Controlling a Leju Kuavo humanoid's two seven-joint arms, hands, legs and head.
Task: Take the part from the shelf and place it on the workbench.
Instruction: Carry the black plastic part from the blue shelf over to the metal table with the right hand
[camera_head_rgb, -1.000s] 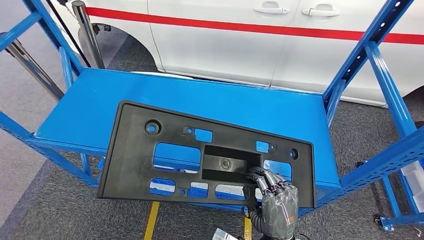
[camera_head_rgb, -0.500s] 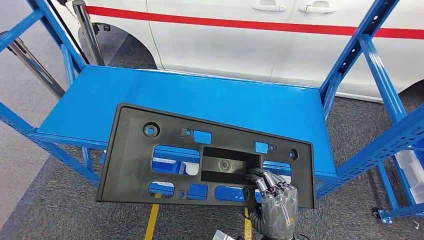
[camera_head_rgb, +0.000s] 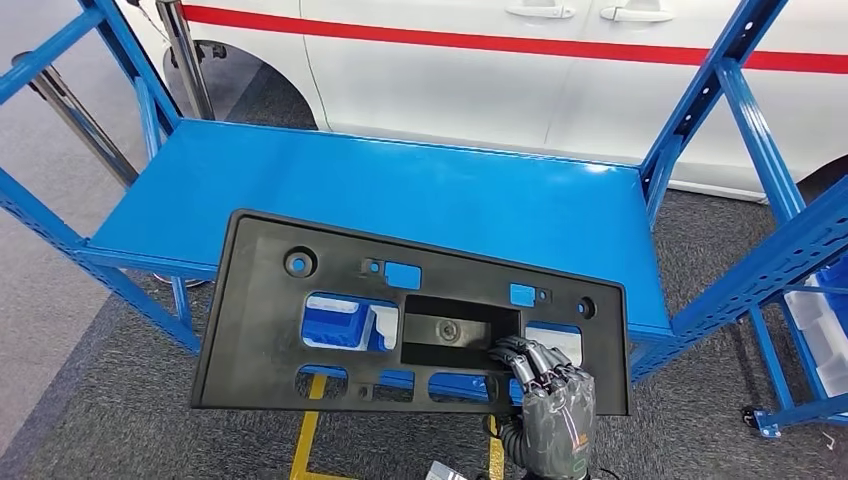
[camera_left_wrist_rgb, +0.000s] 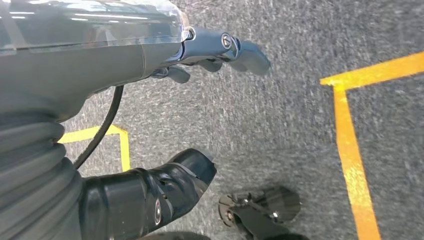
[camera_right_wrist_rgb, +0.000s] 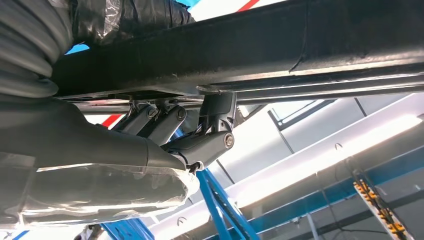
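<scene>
The right hand (camera_head_rgb: 545, 385) grips the black part (camera_head_rgb: 300, 325) by its near right edge, holding it just off the near edge of the blue shelf (camera_head_rgb: 420, 200). The left hand (camera_left_wrist_rgb: 215, 55) hangs empty, fingers apart. Transport step: the next move calls for carrying the part level to the workbench.

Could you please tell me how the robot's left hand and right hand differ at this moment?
The right hand is raised in front of the blue shelf and grips the black part at its near edge; the left hand holds nothing. The right hand's fingers hook into the part, while the left hand's fingers are apart and hang over grey carpet with yellow lines. Both have dark fingers.
</scene>
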